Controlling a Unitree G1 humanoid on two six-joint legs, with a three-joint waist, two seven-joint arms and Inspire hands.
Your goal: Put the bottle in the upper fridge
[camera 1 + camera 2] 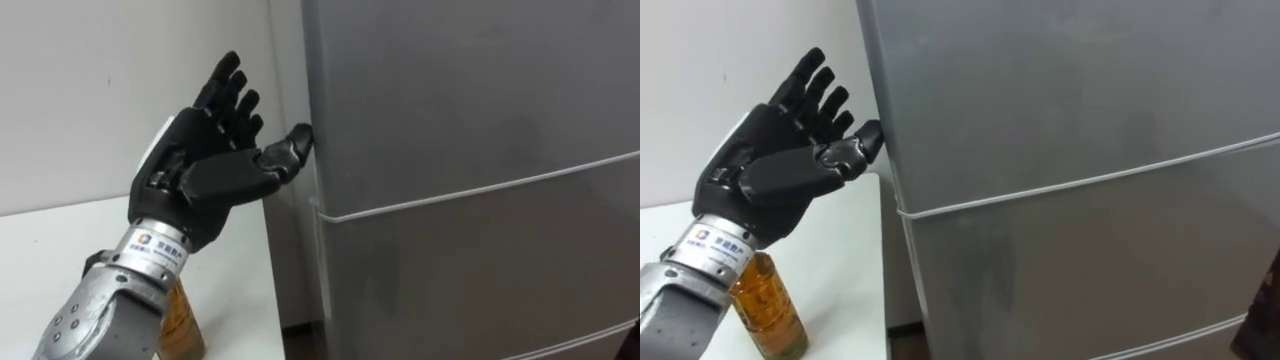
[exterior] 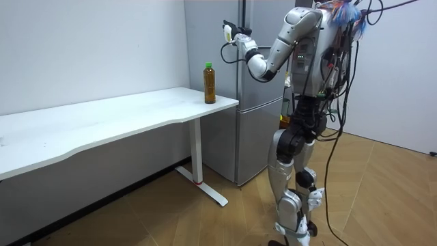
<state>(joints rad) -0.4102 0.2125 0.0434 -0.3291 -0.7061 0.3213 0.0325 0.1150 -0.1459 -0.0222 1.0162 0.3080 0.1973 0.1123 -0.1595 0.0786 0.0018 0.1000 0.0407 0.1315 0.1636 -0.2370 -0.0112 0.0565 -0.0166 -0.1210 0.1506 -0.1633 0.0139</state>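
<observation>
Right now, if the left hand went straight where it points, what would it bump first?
Probably the fridge's upper door, at its left edge: the thumb of the open left hand seems to touch it. Depth is unclear.

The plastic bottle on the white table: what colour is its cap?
Green cap on the amber-filled bottle; the room view shows it best.

White table [image 2: 102,126] on a white leg against the pale wall [image 2: 89,48], wooden floor [image 2: 382,198] beneath.
</observation>
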